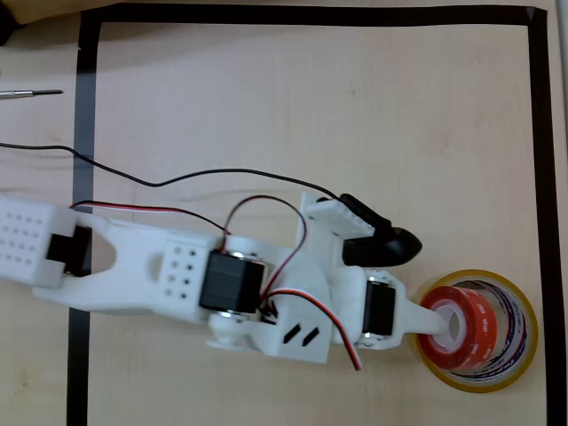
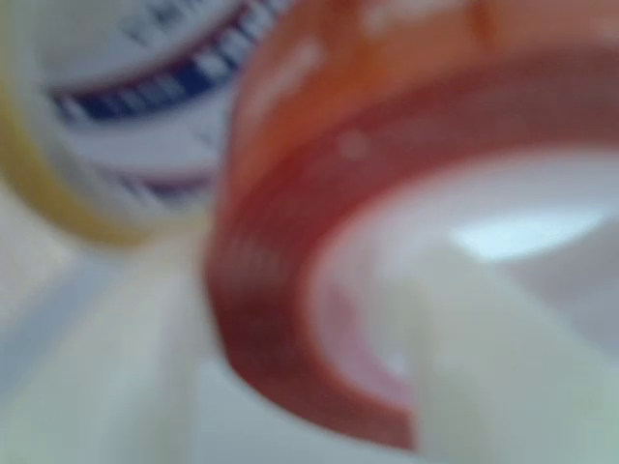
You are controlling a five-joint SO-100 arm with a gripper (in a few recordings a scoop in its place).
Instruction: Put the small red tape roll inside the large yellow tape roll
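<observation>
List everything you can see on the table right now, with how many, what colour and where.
small red tape roll: one, red with white core, inside the yellow roll, lower right of the overhead view.
large yellow tape roll: one, yellow, lower right, ringing the red roll.
black tape border: one, black, framing the table.
screwdriver: one, metal, left edge.
gripper: one, white, a finger reaching into the red roll's hole.

Glossy small red tape roll (image 1: 470, 327); matt white plastic claw (image 1: 441, 324); seemingly wood-grain table (image 1: 311, 106).
</observation>
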